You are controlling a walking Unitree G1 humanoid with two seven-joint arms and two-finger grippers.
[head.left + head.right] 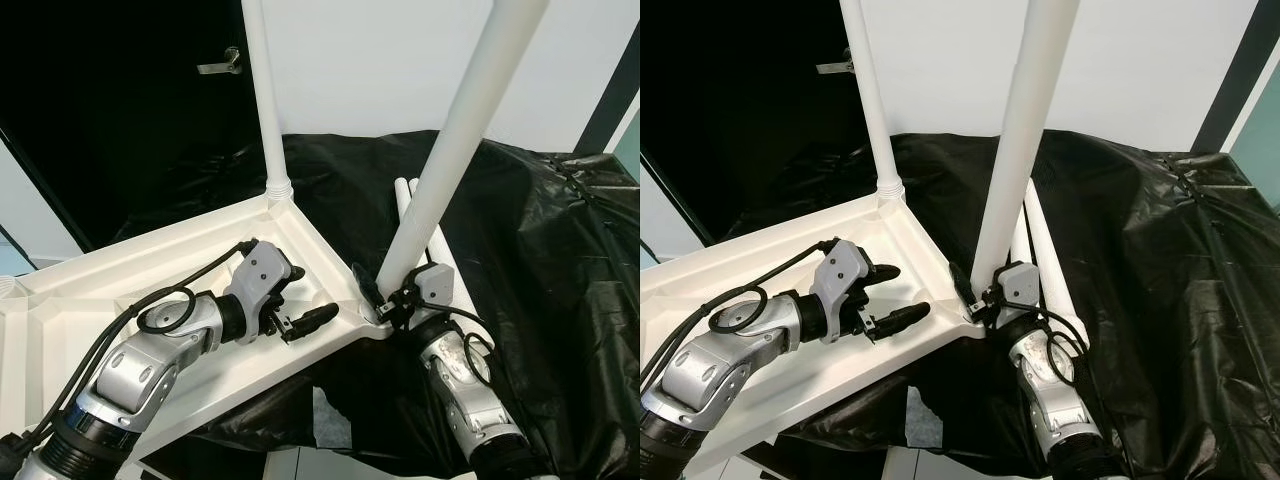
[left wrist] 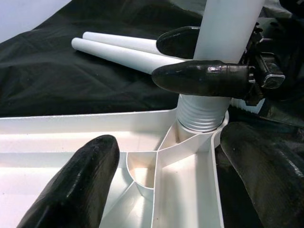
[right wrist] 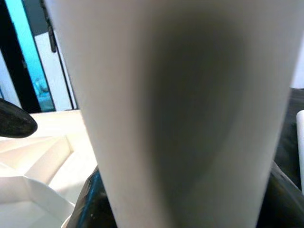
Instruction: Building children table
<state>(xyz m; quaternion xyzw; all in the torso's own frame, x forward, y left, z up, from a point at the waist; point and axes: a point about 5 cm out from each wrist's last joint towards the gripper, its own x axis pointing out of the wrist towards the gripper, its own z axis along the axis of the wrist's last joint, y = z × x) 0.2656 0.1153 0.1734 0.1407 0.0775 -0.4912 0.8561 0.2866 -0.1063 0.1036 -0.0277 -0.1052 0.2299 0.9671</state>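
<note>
The right gripper (image 1: 385, 300) sits at centre right of the left eye view, its two black fingers closed around the base of a white table leg (image 1: 455, 150) that rises, tilted, toward the upper right of the frame. In the left wrist view the right gripper's fingers (image 2: 204, 78) clamp the leg just above its ribbed threaded end, which is seated in the corner socket of the white tabletop (image 1: 170, 250). The right wrist view shows the leg's white shaft (image 3: 180, 109) at very close range. The left gripper (image 1: 300, 300) lies to the left of the right gripper, above the ribbed underside of the upturned tabletop, with its fingers spread wide and holding nothing; the lower finger extends toward the corner socket, and whether it touches the plastic is hard to judge from these views. The tabletop lies upside down across the lower left of the frame, resting on a black plastic sheet (image 1: 540, 250) that covers the surface beneath. A second white leg (image 1: 268, 100) stands upright in the far corner socket at upper centre. Two loose white legs (image 2: 118, 50) lie side by side on the black sheet just behind the gripped leg. A dark door with a metal handle (image 1: 220, 65) occupies the upper left.
</note>
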